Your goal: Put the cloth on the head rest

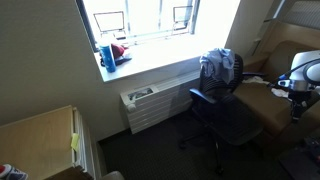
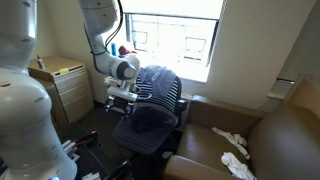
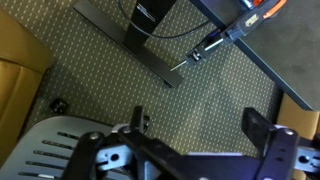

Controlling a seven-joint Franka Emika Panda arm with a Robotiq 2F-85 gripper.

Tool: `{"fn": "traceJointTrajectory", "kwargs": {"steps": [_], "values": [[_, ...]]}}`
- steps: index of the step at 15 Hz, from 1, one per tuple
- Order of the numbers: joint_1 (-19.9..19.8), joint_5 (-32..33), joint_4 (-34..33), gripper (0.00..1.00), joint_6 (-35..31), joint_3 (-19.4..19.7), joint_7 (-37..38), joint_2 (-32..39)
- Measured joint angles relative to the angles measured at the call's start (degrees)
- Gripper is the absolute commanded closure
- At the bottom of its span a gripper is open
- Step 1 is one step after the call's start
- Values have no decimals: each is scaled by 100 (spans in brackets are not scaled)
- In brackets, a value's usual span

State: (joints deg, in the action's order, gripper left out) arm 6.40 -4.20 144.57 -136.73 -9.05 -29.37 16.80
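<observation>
A grey and white cloth point(image 1: 219, 65) lies draped over the head rest at the top of a black office chair point(image 1: 225, 115). In an exterior view it shows as light blue-grey fabric over the chair back point(image 2: 152, 78). My gripper point(image 2: 122, 95) hangs beside the chair, apart from the cloth; it also shows at the frame edge in an exterior view point(image 1: 297, 95). In the wrist view the gripper point(image 3: 200, 125) is open and empty, with only patterned carpet between its two black fingers. A slatted chair part point(image 3: 50, 150) shows at the lower left.
A window sill holds a blue cup point(image 1: 106, 55) and a red object point(image 1: 119, 49). A radiator point(image 1: 150, 102) stands under it. A wooden cabinet point(image 2: 65, 85) and a brown sofa point(image 2: 260, 140) flank the chair. Desk legs point(image 3: 150, 55) and cables cross the floor.
</observation>
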Motion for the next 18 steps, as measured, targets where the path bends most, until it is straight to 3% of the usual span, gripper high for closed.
{"fn": "traceJointTrajectory", "kwargs": {"steps": [3, 6, 9, 11, 12, 14, 16, 18], "values": [[-20, 10, 92, 0, -217, 1, 263, 27], [-264, -1215, 36, 0, -995, -467, -43, 664], [-349, -1874, -403, 0, -2500, -1272, -177, 1715], [-126, -1474, -839, 0, -3541, -1473, 172, 2339], [69, -1083, -1053, 0, -3992, -1401, 453, 2618], [636, -368, -1455, 0, -4688, -888, 1041, 3060], [1064, -169, -1706, 0, -4905, -438, 1287, 3262], [1128, -169, -1787, 0, -4919, -378, 1287, 3294]]}}
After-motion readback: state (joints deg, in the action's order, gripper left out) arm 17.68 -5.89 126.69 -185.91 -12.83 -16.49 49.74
